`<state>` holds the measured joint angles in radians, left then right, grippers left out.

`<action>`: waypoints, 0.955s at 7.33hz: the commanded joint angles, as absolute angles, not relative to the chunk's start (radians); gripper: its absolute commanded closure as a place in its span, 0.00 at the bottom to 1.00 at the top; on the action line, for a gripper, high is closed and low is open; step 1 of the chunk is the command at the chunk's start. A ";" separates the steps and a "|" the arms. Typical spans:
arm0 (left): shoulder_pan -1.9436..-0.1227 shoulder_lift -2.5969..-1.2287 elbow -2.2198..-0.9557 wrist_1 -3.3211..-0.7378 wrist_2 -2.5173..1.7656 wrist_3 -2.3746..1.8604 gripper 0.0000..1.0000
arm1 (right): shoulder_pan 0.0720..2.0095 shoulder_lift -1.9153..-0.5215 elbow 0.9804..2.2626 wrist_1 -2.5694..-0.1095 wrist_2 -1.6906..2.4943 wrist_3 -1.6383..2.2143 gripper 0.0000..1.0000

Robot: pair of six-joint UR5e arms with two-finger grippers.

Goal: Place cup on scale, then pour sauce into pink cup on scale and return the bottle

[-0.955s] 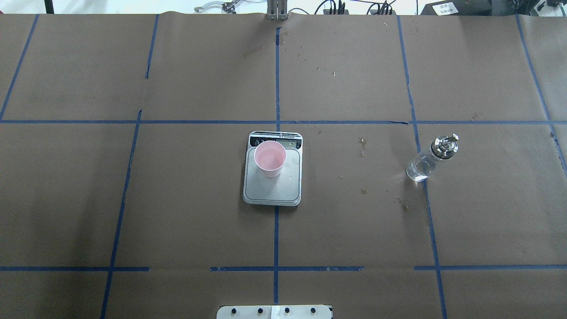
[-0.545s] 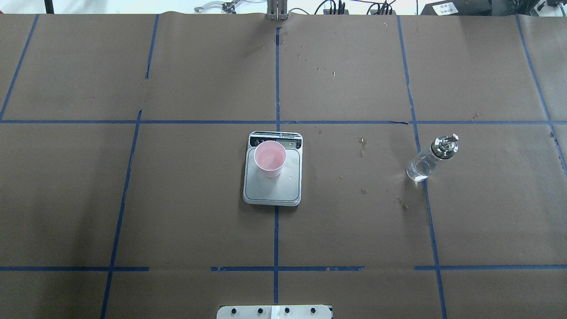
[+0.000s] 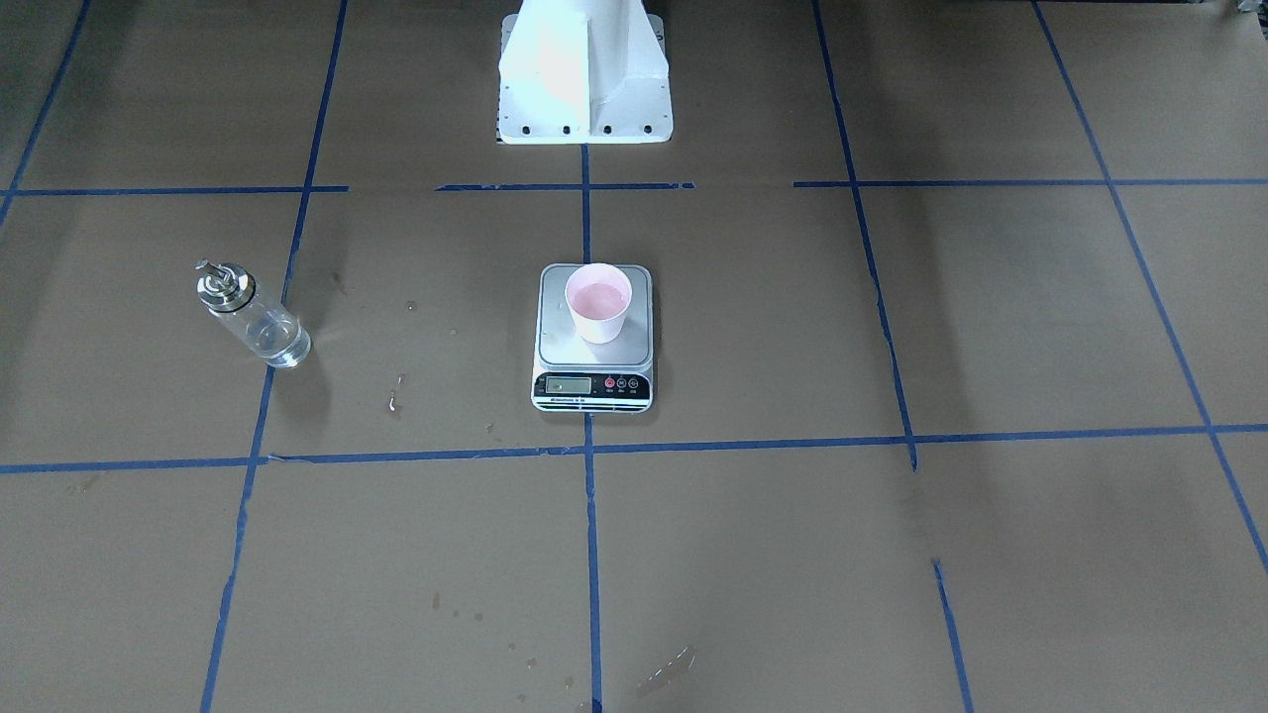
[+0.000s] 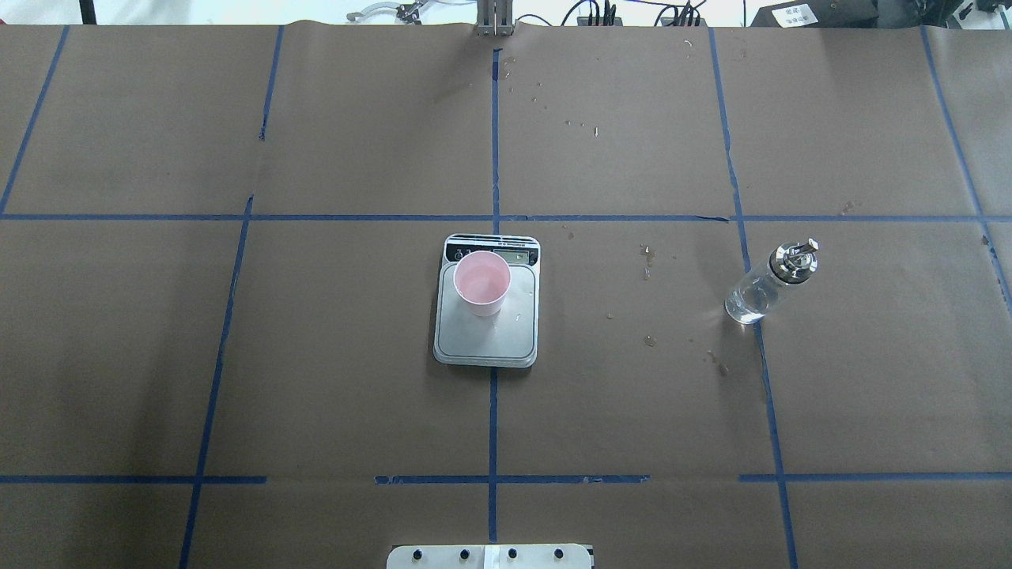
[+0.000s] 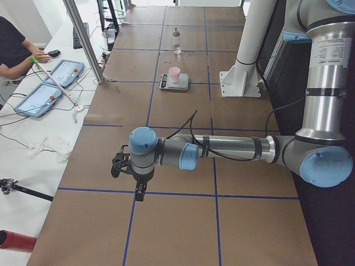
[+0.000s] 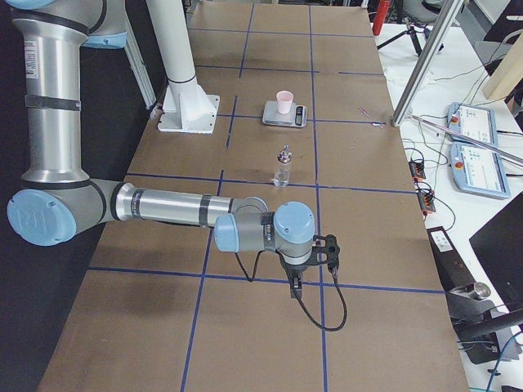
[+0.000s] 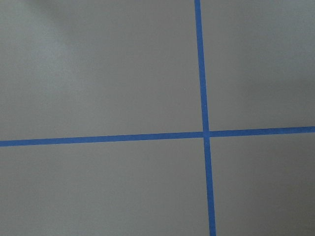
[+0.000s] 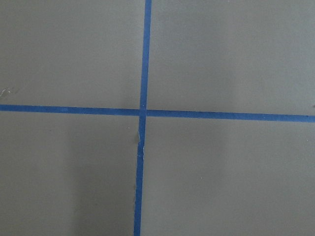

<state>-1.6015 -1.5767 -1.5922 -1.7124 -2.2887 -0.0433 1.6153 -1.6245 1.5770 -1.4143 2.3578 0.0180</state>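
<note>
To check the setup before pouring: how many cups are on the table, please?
1. The pink cup stands on the scale, toward its display end. No other cup shows in any view.

The left arm (image 5: pixel 227 147) and right arm (image 6: pixel 163 204) have silver tube links, grey joint housings and pale-blue joint caps, with 1 black cable (image 6: pixel 323 314) at each wrist. The left gripper (image 5: pixel 138 194) and right gripper (image 6: pixel 295 285) are black and apparently slim. The white pedestal (image 3: pixel 584 69) shows 4 dark bolt holes.

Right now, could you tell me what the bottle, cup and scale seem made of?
The bottle looks like clear glass, see-through, with a shiny metal cap. The cup is matte pale pink, plastic or paper; I cannot tell. The scale has a dull silver platform, probably steel, on a white body.
</note>
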 commanded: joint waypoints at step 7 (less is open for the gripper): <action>-1.601 -1.575 -1.591 -1.712 -2.289 -0.051 0.00 | 1.615 -1.634 1.578 -1.417 2.365 -0.038 0.00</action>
